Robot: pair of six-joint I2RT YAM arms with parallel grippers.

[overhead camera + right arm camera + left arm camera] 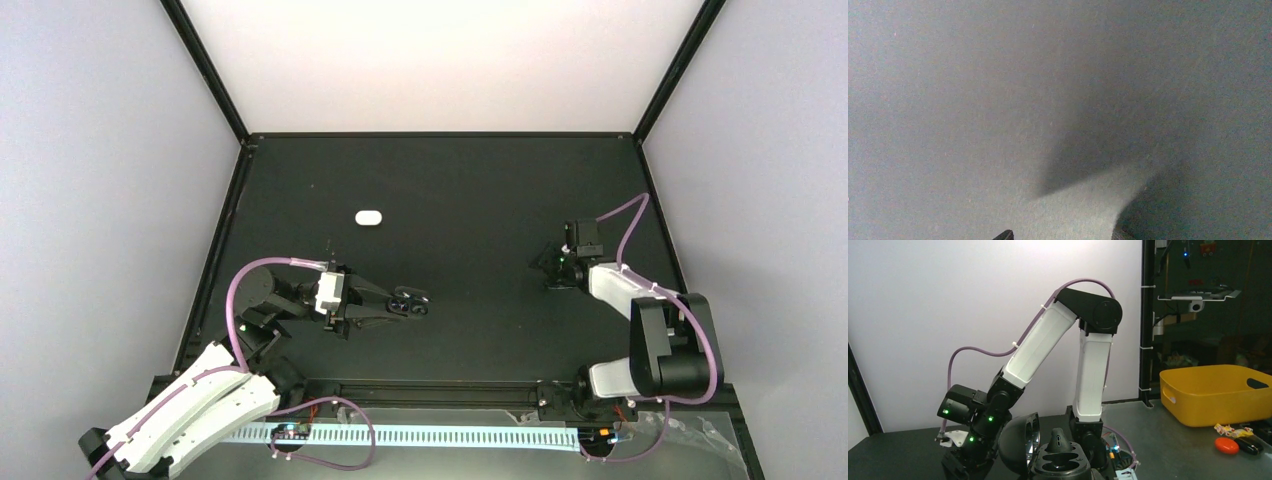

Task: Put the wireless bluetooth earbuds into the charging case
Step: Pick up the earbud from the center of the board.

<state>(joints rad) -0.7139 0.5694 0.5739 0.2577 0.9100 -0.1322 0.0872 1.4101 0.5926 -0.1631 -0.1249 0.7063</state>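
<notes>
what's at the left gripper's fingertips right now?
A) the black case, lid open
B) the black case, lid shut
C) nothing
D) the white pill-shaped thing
A: the top view shows the black case at the tips of the left gripper, and the left wrist view shows its lid swung open; the white pill-shaped thing lies apart, farther back on the table.

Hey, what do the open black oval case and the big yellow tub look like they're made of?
The open black oval charging case is likely hard moulded plastic, semi-gloss: light glints along its lid rim and shaped wells. The yellow tub is probably moulded plastic with a smooth satin finish: even colour, rounded rim, cut-out handle.
</notes>
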